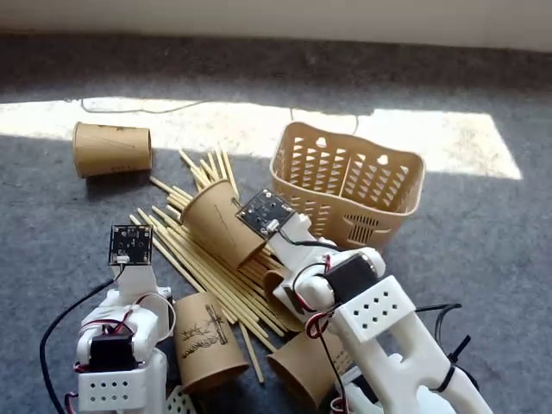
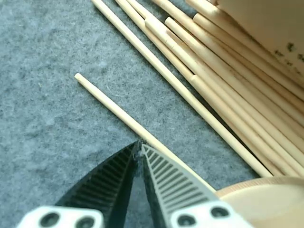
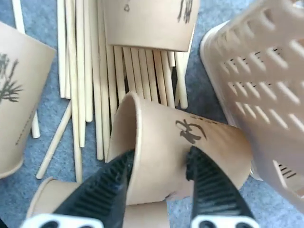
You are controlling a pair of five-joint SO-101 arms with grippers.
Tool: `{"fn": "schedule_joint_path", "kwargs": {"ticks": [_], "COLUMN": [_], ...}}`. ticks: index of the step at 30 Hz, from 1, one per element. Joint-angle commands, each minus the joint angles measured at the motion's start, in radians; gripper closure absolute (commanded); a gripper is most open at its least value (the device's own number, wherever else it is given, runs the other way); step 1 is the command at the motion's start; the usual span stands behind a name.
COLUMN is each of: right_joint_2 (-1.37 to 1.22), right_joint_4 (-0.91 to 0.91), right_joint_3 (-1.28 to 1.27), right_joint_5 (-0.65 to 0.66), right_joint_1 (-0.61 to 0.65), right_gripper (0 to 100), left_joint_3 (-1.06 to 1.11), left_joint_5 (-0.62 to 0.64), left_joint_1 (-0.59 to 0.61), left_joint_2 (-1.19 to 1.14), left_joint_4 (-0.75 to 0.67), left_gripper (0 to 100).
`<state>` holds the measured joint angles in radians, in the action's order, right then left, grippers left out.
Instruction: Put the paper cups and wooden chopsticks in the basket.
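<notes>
My right end effector pinched a paper cup lying sideways on the chopstick pile, mid-bench, just beside the basket (a short transfer, I judged). My left end effector, pressed together, touched a stray chopstick nearer the bench's front edge.

No words can be read. The paper cup held in the right hand bears a dark brush-stroke sign, illegible. A second cup beyond that hand and a third cup beside it carry similar dark marks.
</notes>
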<state>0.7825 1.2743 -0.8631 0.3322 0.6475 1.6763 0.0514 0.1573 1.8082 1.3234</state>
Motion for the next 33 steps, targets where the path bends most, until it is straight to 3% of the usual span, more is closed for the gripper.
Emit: {"fn": "schedule_joint_path", "kwargs": {"ticks": [1,13,24,33], "right_joint_2": [0.012,0.022,0.331,0.394], "right_joint_4": [-0.002,0.051,0.051,-0.004], "right_joint_3": [0.004,0.012,0.01,0.01], "right_joint_5": [0.011,0.011,0.011,0.005], "right_joint_1": [-0.008,-0.01,-0.01,-0.104], "right_gripper": [99.5,99.3,99.3,99.3], "left_joint_3": [0.019,0.019,0.019,0.019], "left_joint_5": [-0.008,-0.008,-0.008,-0.008], "left_joint_1": [0.002,0.002,0.002,0.002], "left_joint_2": [0.01,0.01,0.01,0.01], "left_joint_4": [0.003,0.003,0.003,0.003], "left_gripper": [99,99,99,99]}}
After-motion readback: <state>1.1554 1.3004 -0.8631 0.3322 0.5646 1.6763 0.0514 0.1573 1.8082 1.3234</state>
